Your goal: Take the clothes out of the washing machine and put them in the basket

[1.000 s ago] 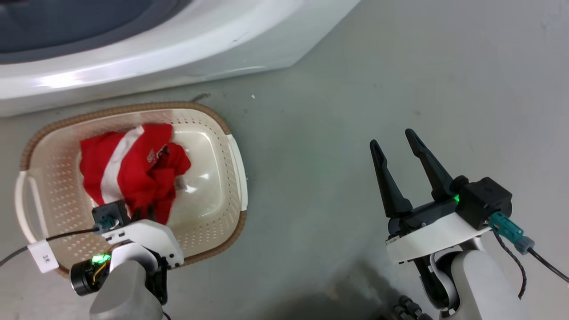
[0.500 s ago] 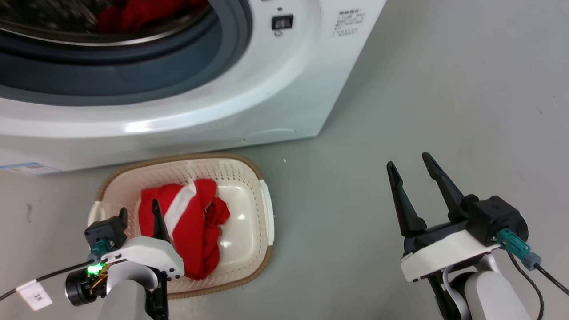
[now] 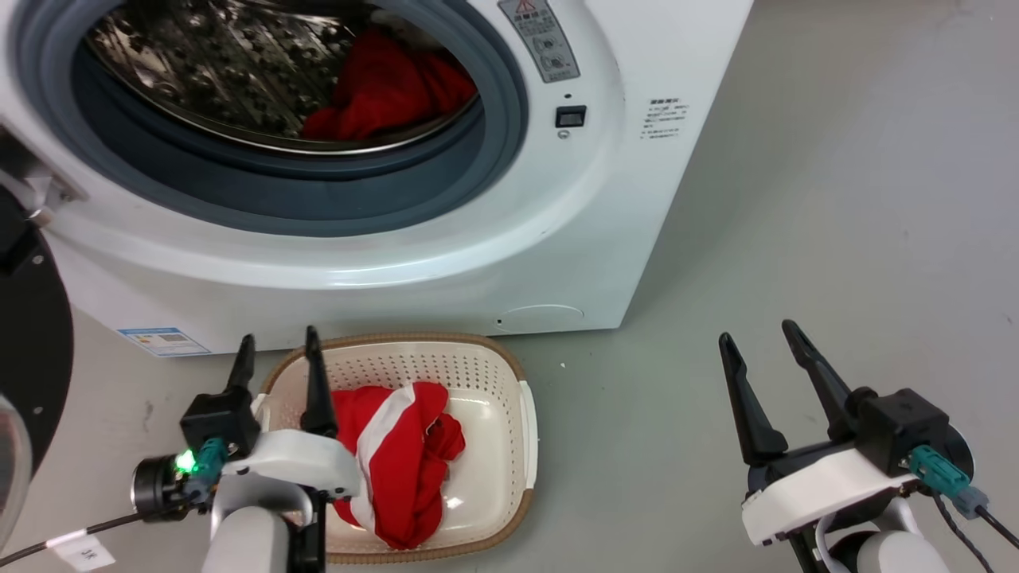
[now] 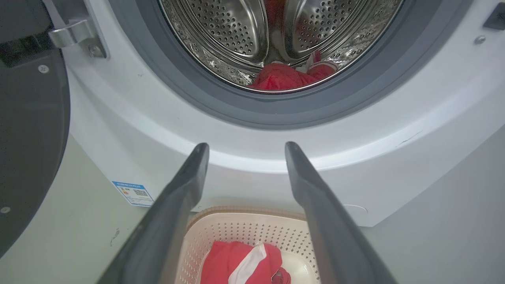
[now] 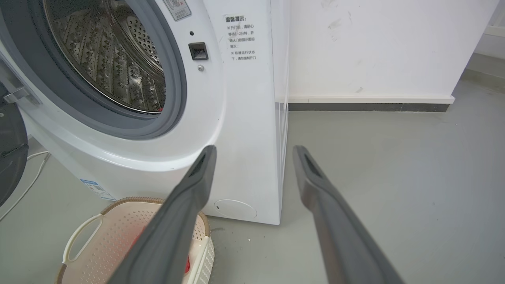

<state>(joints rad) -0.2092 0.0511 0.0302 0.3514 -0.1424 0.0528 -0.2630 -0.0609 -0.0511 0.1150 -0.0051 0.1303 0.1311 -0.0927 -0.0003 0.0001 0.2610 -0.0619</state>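
The white washing machine (image 3: 557,239) stands with its porthole uncovered, and red clothes (image 3: 390,87) lie low in its steel drum (image 4: 236,35). In front of it on the floor sits the cream basket (image 3: 509,374) holding a red garment with a white stripe (image 3: 398,461). My left gripper (image 3: 279,346) is open and empty above the basket's left rim, fingers pointing toward the machine. My right gripper (image 3: 764,338) is open and empty over bare floor to the right. The drum's clothes (image 4: 288,75) and the basket garment (image 4: 244,264) also appear in the left wrist view.
The machine's black-framed door (image 3: 24,358) hangs swung out at the left. Grey floor (image 3: 836,199) stretches to the right of the machine, ending at a white wall (image 5: 375,47). A white cable (image 5: 23,189) lies on the floor by the door.
The head camera has tilted up, bringing the drum and its red clothes into view. My left gripper has risen out of the basket; the striped garment stays in it.
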